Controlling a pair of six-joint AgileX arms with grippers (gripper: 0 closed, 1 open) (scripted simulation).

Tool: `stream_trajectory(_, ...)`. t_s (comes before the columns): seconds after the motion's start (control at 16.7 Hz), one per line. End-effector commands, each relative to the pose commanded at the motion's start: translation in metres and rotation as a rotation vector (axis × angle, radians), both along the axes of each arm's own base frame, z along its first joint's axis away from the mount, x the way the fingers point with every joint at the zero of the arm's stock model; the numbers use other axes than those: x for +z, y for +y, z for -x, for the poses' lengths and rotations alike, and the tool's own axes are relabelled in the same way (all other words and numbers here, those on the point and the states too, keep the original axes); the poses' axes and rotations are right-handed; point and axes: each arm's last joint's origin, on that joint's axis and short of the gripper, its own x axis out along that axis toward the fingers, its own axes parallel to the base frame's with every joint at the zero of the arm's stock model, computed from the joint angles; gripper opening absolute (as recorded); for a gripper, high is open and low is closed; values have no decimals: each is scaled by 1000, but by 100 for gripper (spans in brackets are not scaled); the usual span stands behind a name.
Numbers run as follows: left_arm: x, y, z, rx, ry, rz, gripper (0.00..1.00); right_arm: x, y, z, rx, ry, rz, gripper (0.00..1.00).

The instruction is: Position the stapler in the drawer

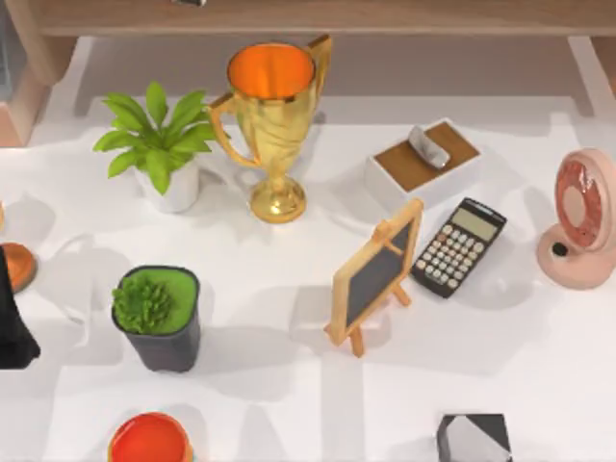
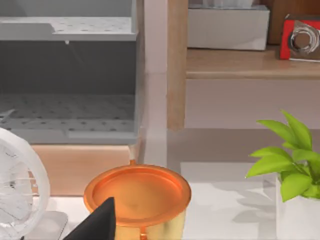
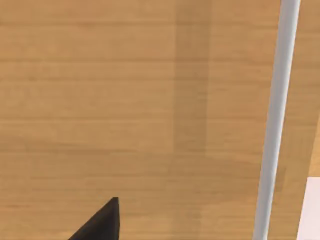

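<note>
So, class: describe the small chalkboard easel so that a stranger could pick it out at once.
Start at the gold trophy near the table's back. Go toward the front and right to the dark calculator; the chalkboard easel stands just left of it. Only it has a wooden frame around a dark slate.

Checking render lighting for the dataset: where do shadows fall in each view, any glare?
Top view: soft shadows fall to the left and below the trophy, chalkboard easel and dark plant pot on the white table; no harsh glare. Left wrist view: the leafy plant casts a faint shadow leftward. Right wrist view: a vertical shadow band crosses the wood panel.
</note>
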Motion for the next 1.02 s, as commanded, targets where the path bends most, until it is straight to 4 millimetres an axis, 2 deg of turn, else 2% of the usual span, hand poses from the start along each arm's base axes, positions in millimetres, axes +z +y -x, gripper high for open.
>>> stream_trajectory(0.18,0,0,0,0,0,0,100,0,1,11,1,2,-2,100)
stream_trajectory(0.42,0,0,0,0,0,0,100,-1,1,10,4,4,-4,100)
stream_trajectory(0.6,0,0,0,0,0,0,100,6,-8,9,-48,4,-36,100)
stream_trajectory(0.84,0,0,0,0,0,0,100,25,-30,6,-190,32,-181,100)
stream_trajectory(1.02,0,0,0,0,0,0,100,38,-43,3,-315,106,-375,100)
